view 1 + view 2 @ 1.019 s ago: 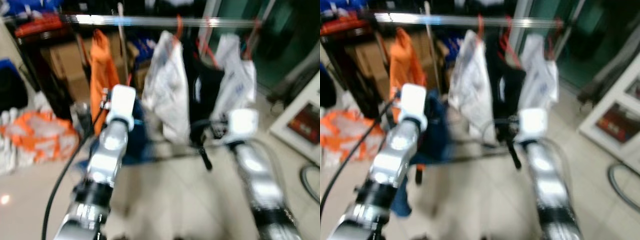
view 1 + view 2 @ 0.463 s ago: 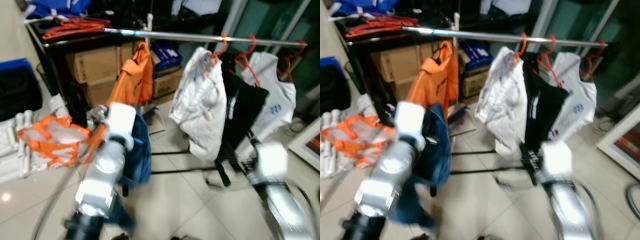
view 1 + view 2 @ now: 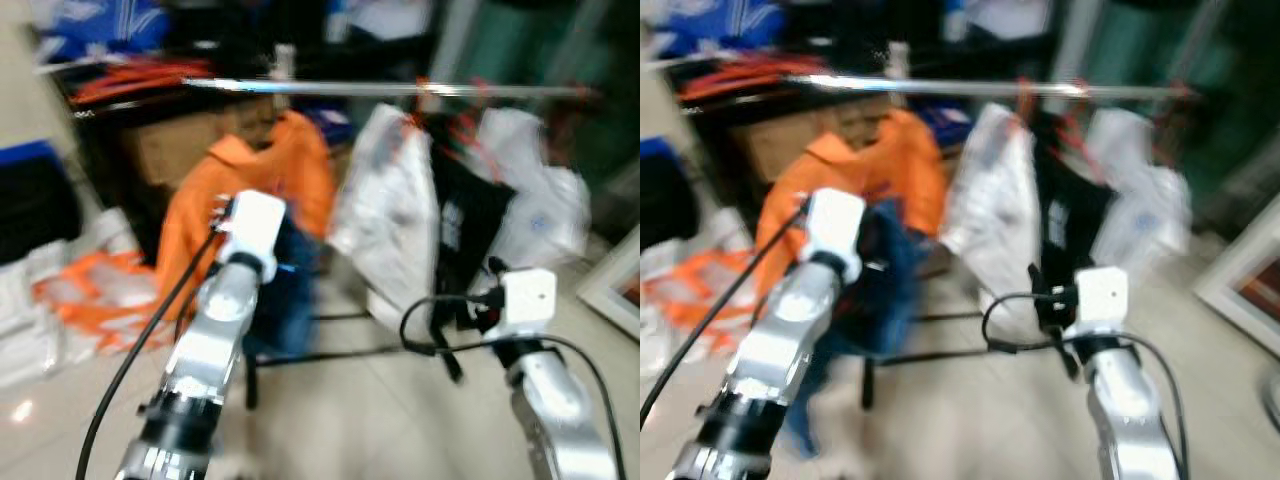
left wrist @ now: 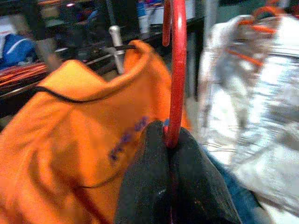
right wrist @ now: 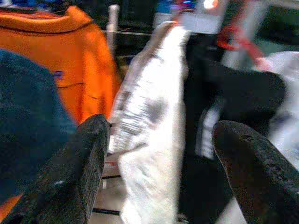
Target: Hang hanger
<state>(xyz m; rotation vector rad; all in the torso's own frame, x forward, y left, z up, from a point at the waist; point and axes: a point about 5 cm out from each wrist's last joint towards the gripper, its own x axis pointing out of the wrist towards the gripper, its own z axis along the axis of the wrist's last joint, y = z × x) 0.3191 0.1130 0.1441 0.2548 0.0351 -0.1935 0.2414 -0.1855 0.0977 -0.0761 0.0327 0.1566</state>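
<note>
Head views blurred; the robot faces a clothes rail (image 3: 400, 89) across the room.

Left tool (image 4: 170, 154): clenched on the stem of a red hanger (image 4: 177, 70), fingers (image 4: 140, 186) pressed together around it. The hook stands upright above the fingers and curls over at the top, free of any support. A blue garment (image 3: 285, 290) hangs below this tool, apparently on the hanger, though the blur prevents certainty.

Right tool (image 5: 159, 163): released, fingers wide apart and empty, held forward at mid-height toward the hanging clothes.

On the rail: an orange shirt (image 3: 235, 200), a white garment (image 3: 385, 215), a black garment (image 3: 465, 225) and another white one (image 3: 535, 200), the latter three on red hangers. Boxes (image 3: 185, 150) sit behind on the floor, orange cloth (image 3: 95, 295) lies at the left.

Progress, as judged: hanger is picked up and carried to the rail, but not yet hung. The hook sits below rail height and short of it. Remaining: raise the left arm, bring the hook over the rail, likely in the gap near the orange shirt, lower it on, then let go.
</note>
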